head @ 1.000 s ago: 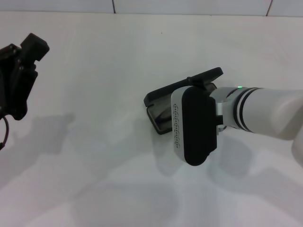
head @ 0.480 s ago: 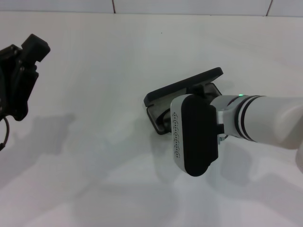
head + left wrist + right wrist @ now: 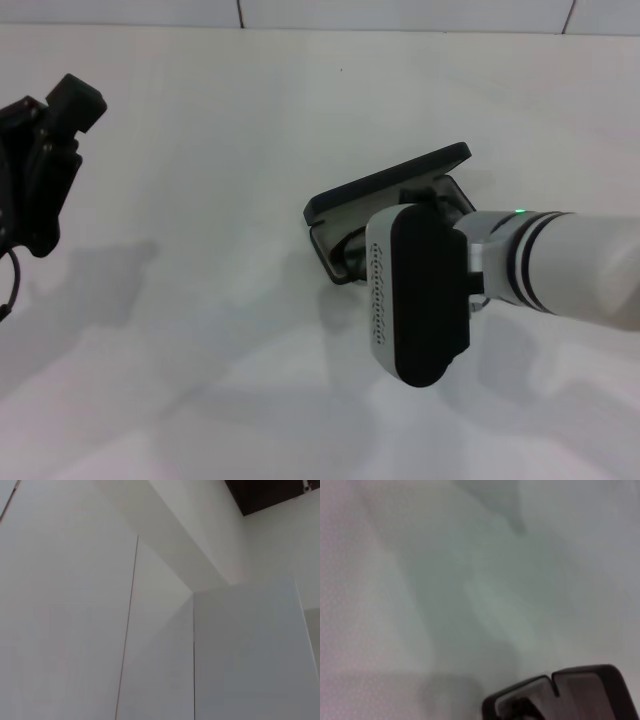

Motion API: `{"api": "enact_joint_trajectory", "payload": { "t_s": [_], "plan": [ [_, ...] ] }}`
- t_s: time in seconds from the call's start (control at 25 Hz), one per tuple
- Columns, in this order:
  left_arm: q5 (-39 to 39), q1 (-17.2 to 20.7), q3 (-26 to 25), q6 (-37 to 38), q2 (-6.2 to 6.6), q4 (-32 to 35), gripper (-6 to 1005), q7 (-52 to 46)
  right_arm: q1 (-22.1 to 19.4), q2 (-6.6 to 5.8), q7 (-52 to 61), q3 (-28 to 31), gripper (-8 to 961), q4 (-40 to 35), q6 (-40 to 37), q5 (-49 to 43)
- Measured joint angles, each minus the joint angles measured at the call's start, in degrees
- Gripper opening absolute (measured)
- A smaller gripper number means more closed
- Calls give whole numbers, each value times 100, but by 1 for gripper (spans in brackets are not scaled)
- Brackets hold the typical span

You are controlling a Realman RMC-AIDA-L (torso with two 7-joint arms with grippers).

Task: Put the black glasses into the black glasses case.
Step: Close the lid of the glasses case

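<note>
Black glasses case (image 3: 385, 205): lies open on the white counter (image 3: 230, 200), right of centre in the head view. The lid stands raised along the far side, its edge running from lower left to upper right. The tray part lies in front of the lid; only its left end and a strip near the hinge show.

Case in right wrist view: one rounded end of the black glasses case (image 3: 580, 690) shows at the picture's edge, with a notch where lid and tray meet. The inside is dark and blurred.

Black glasses: part of the frame shows as a dark curved rim inside the tray in the head view. The arm covers most of the tray, so the rest of them cannot be made out.

Right arm: reaches in from the right side of the head view, its white forearm with black bands leading to a wrist housing that hangs over the near part of the case.

Right claw (image 3: 352, 248): hidden below the wrist housing, at the tray. Whether its fingers are apart or together cannot be told.

Left claw (image 3: 62, 112): raised at the far left edge of the head view, well apart from the case. Its finger state cannot be told.

Left wrist view: shows only pale wall panels and a dark corner.
</note>
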Motion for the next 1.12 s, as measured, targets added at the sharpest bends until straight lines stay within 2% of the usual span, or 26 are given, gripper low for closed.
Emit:
{"api": "enact_joint_trajectory", "payload": {
  "t_s": [0.36,1.12],
  "plan": [
    [-1,-13,18,0,3,-15,32,18,-180,-1,0,157,23,-117,-184,-1],
    [-1,-21,14,0,0,-26,33,18,41,0,-9,272,27,600,345,1]
  ]
}}
